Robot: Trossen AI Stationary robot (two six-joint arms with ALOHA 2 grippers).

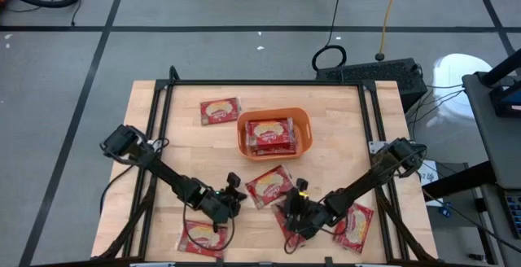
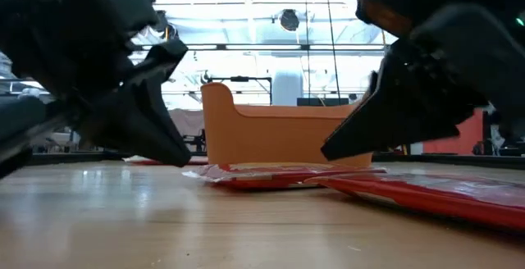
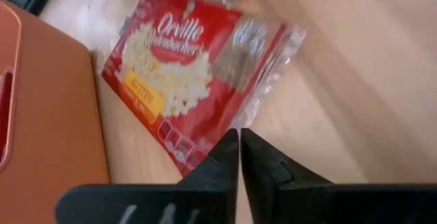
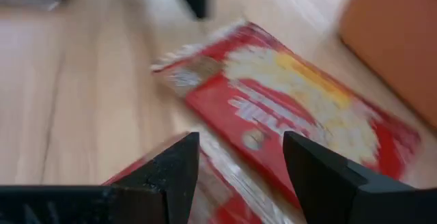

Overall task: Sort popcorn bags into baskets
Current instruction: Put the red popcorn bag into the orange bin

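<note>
I see my left pincer (image 1: 234, 187) pressed together just beside the middle bag (image 1: 269, 186) — right pincer (image 1: 295, 210) spread apart over it, bin (image 1: 273, 133) beyond.

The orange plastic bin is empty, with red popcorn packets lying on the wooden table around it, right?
Not quite: the orange plastic bin already holds red popcorn packets, as the high view shows. Other packets do lie on the wooden table around it.
</note>
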